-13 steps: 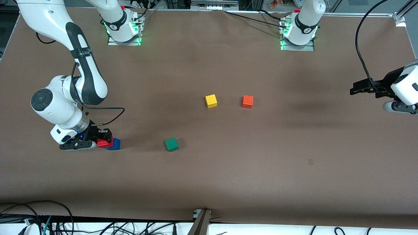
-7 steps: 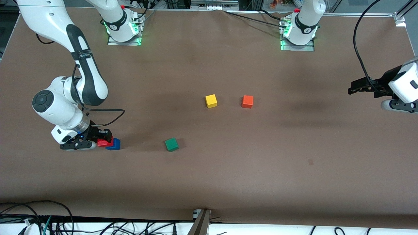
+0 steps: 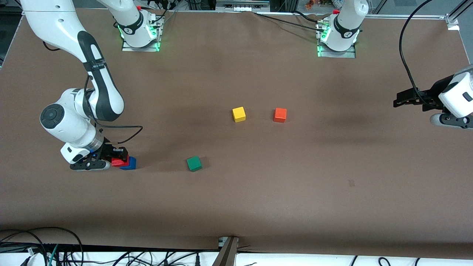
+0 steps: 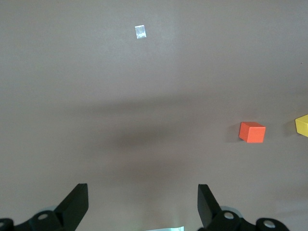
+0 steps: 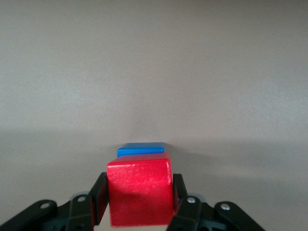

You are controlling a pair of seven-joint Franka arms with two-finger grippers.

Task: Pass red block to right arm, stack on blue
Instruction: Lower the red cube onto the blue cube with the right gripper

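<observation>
My right gripper [image 3: 115, 159] is shut on the red block [image 3: 119, 162] low over the table near the right arm's end. In the right wrist view the red block [image 5: 139, 192] sits between my two fingers, partly over the blue cube [image 5: 140, 149]. The blue cube [image 3: 130, 163] rests on the table, its edge showing past the red block. I cannot tell whether the red block touches the blue cube. My left gripper [image 3: 401, 101] is open and empty, held above the table at the left arm's end; the left wrist view shows its gripper [image 4: 143, 206] spread wide over bare table.
A green cube [image 3: 194, 163] lies on the table toward the middle from the blue cube. A yellow cube [image 3: 239, 114] and an orange cube [image 3: 280, 115] lie at the table's middle, farther from the front camera. The orange cube [image 4: 252, 132] shows in the left wrist view.
The right arm has shifted slightly toward the blue cube with the red block in its grip. The left gripper has barely moved. The cubes on the table are unmoved.
</observation>
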